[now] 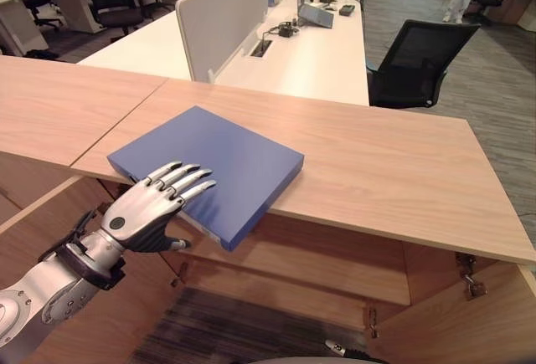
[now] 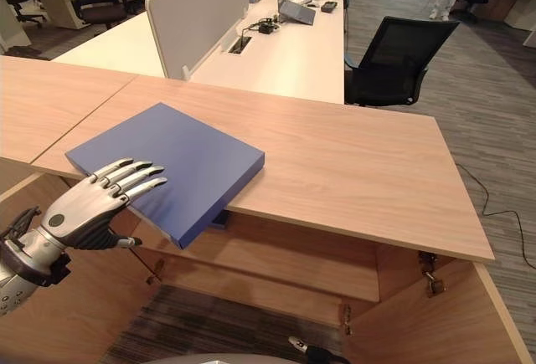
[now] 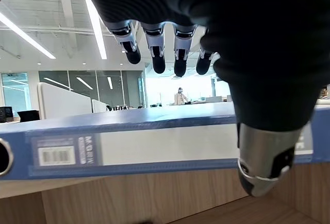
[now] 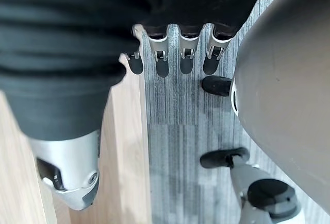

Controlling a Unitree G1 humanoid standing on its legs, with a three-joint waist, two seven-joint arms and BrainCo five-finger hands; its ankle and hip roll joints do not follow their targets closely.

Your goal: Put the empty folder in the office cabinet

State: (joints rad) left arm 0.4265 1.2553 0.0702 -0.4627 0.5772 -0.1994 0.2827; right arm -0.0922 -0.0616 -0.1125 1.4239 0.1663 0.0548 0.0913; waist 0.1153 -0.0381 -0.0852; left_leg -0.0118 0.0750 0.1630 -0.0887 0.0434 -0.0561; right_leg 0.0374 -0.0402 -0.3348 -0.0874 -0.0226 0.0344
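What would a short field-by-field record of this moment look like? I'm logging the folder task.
folder: flat blue rectangular folder lying on the wooden cabinet top, one corner past the front edge
left hand: open, straight fingers above the folder's near edge, thumb below it
right hand: open, hanging over the floor
cabinet: doors open below, shelf visible

Blue folder (image 1: 219, 163), closed, lying flat on cabinet top (image 1: 394, 163); corner overhanging edge
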